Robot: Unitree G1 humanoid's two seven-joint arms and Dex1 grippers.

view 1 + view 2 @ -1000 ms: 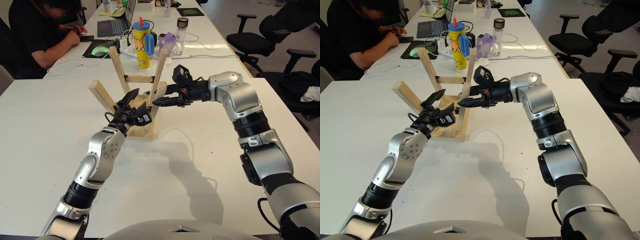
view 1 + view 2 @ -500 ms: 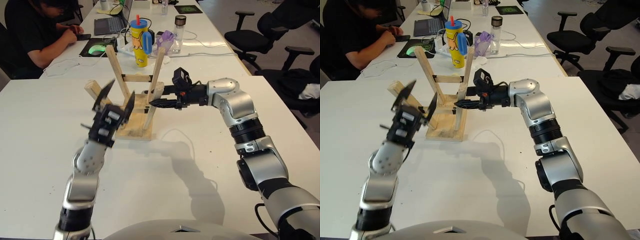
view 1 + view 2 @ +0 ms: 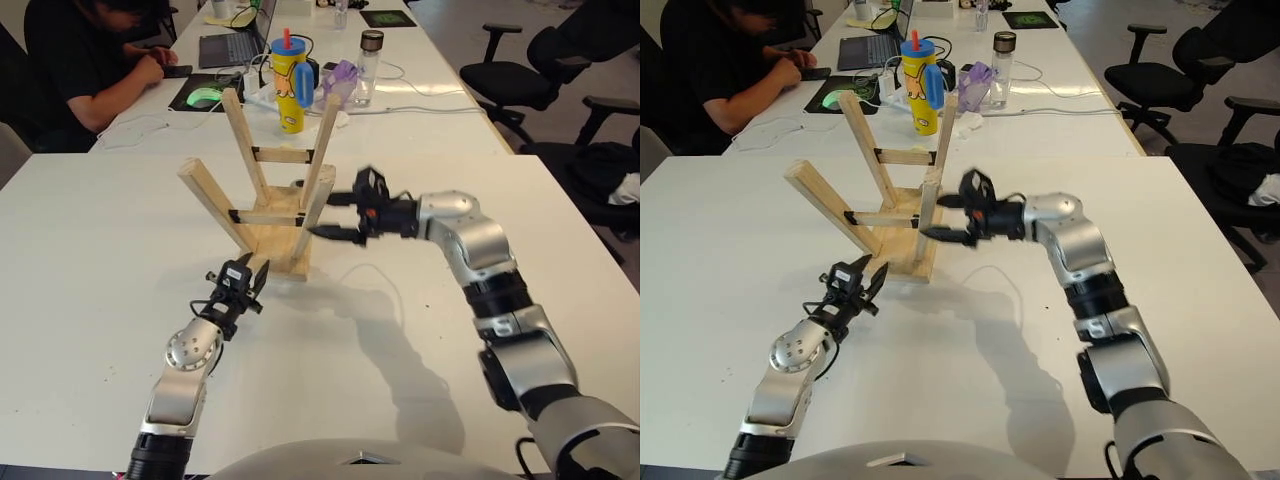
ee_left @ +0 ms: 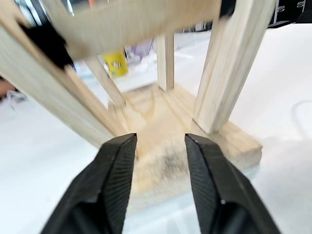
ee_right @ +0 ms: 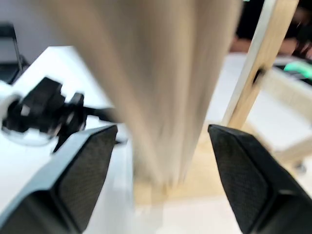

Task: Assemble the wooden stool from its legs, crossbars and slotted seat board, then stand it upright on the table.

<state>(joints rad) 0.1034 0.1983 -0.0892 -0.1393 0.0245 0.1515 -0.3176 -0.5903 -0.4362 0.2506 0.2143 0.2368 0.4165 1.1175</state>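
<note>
Stool (image 3: 268, 215) — pale raw wood; table (image 3: 90, 290) — smooth matt white.

White tables (image 3: 80, 250), black office chairs (image 3: 497, 78)

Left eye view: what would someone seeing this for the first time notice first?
The wooden stool stands upside down on the white table, seat board flat, legs splayed upward. The right gripper is open astride one leg; the left gripper, also open, sits low before the seat board's near edge.
</note>
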